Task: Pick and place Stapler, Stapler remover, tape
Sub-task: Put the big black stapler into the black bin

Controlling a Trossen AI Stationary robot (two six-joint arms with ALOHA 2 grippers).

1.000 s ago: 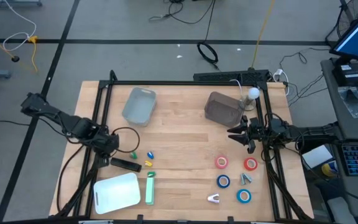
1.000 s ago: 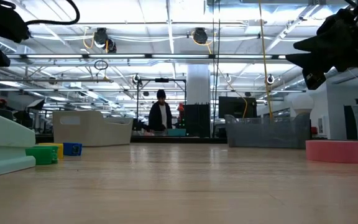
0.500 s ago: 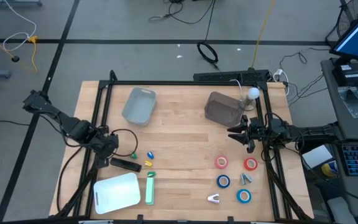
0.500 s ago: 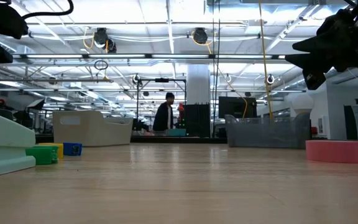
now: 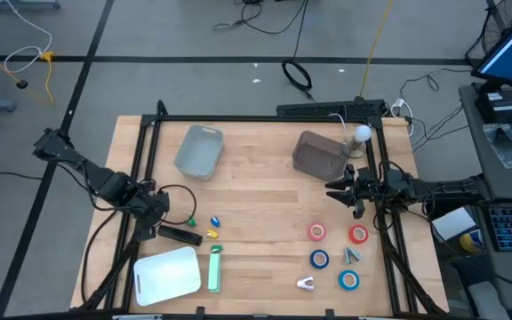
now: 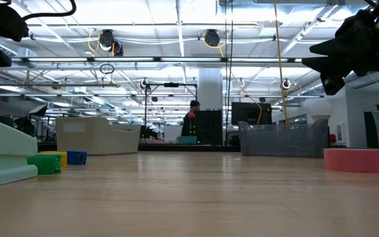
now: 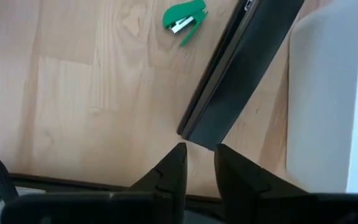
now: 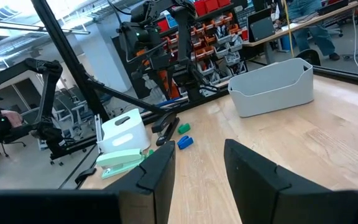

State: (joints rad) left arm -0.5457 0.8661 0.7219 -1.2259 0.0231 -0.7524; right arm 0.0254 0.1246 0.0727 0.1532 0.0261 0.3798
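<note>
A black stapler lies flat near the table's left edge, and its end shows just beyond my left gripper's fingertips. My left gripper points down above the wood, narrowly open, with nothing between its fingers. Close by lie small green, blue and yellow staplers and a long pale-green stapler. Two red tape rolls, two blue ones and two stapler removers lie flat at the near right. My right gripper hovers level and open at the right edge.
A pale blue-grey bin stands at the far left and a dark grey bin at the far right. A white box sits at the near left corner. Bare wood lies between the stapler group and the tape rolls. A person is far behind the table.
My left arm has barely moved, and its gripper is still over the black stapler's end. Nothing on the table has moved. The person in the room behind has walked to the right.
</note>
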